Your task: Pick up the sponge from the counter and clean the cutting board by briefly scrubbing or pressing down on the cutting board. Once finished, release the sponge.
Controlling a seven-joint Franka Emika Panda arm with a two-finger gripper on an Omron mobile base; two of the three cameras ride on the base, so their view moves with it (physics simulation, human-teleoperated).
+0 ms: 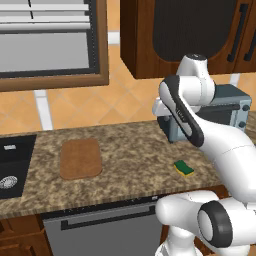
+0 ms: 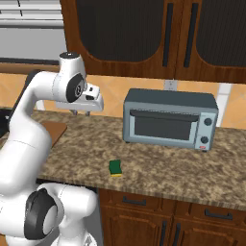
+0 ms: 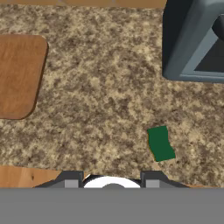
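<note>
Well, nothing's done yet: your claw (image 2: 80,112) hangs empty and parted above the tabletop (image 1: 135,150), sponge (image 3: 160,143) untouched, cutting board (image 1: 80,158) unscrubbed.

Grey toaster oven (image 2: 169,119), black sink (image 1: 14,165), dark cabinets (image 2: 144,33)

One sponge (image 1: 184,168) is counted, one cutting board (image 1: 80,158), and one toaster oven (image 2: 169,119). One counter (image 1: 135,150) is seen, with one black sink (image 1: 15,165) set in it. Two knobs are counted on the oven.
</note>
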